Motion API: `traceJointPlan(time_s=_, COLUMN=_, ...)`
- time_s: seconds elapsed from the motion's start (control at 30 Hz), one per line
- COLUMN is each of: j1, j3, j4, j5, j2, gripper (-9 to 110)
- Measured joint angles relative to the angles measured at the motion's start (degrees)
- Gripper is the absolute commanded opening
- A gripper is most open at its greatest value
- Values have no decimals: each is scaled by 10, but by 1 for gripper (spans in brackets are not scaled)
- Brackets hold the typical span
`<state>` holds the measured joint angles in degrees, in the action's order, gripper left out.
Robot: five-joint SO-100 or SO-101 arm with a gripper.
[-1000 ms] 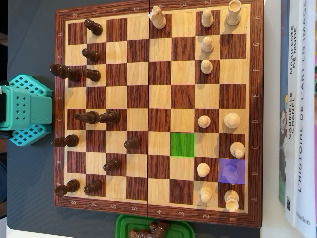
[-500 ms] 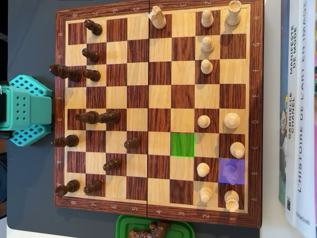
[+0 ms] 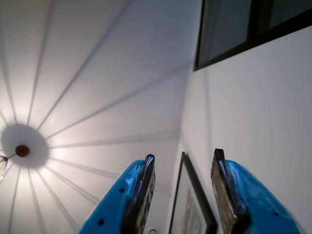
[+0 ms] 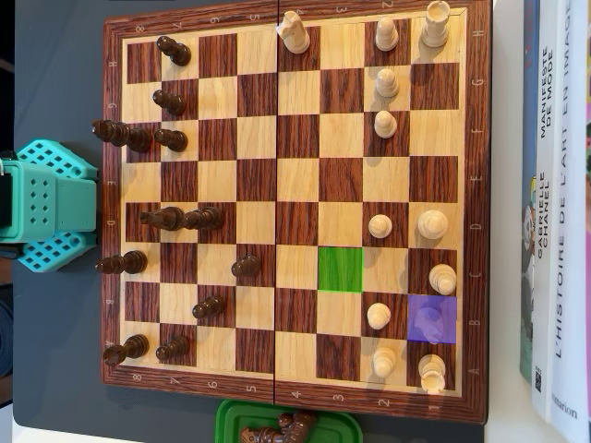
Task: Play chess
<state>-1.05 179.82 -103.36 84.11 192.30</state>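
On the chessboard, purple square held a light, top-heavy white piece; grip its waist. Jaws were parted, empty, pointed ceilingward.

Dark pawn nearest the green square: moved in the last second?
No. The dark wooden pawn sits on the same square, left of the green-highlighted square.

Wrist cam aimed up at white ceiling. Gripper enters from bottom edge: blue fingers, dark pads, jaws apart, nothing between. Ceiling lamp at left. Dark window frame top right, picture frame on wall behind gap.
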Motion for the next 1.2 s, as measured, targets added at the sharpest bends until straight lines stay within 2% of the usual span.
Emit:
traceJointPlan(time_s=0.4, j1=0, j3=0, j4=2, j5=0, j2=-1, gripper=17)
traceJointPlan(time_s=0.53, j1=5, j3=0, j4=51, j5=-20, j2=-1, gripper=17)
traceJointPlan(time_s=0.77, j1=5, j3=1, j4=238, j5=-45, j2=-1, gripper=18)
traceJointPlan(time_s=0.93, j1=2, j3=1, j4=391, j5=-120, j2=-2, gripper=18)
traceJointPlan(time_s=1.2, j1=6, j3=1, j4=552, j5=-142, j2=-7, gripper=17)
